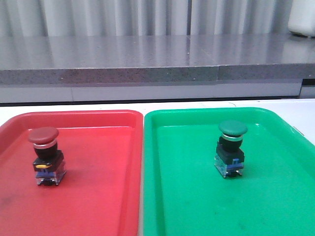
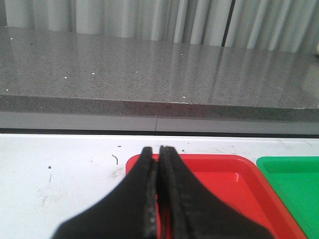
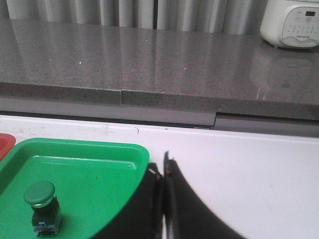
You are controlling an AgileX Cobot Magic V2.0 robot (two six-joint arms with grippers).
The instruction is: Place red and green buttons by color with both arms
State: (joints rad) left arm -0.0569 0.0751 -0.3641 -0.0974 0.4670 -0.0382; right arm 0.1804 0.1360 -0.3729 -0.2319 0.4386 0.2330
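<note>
Grey stone counter and pale curtains are running behind a white table (image 1: 305,113), on which a red tray (image 1: 98,196) and a green tray (image 1: 275,196) are lying side by side. Standing upright in the red tray is the red button (image 1: 47,155); the green button (image 1: 231,147) is standing upright in the green tray, so by colour both are already sitting where they belong.

Each button is looking small, light and rigid: a smooth domed cap that may be slipping under the fingers, a squarer black body below it, and a clear-blue base that seems the more fragile part. The flat-sided body is looking like the safest place to pinch.

Only the front view is showing both buttons together, with no arm in it. The left wrist view is showing the left gripper (image 2: 158,169) clenched on nothing near the red tray's corner, no button visible. The right wrist view is showing the right gripper (image 3: 162,189) likewise pressed closed and empty beside the green tray, plus a white appliance (image 3: 291,22) on the counter
</note>
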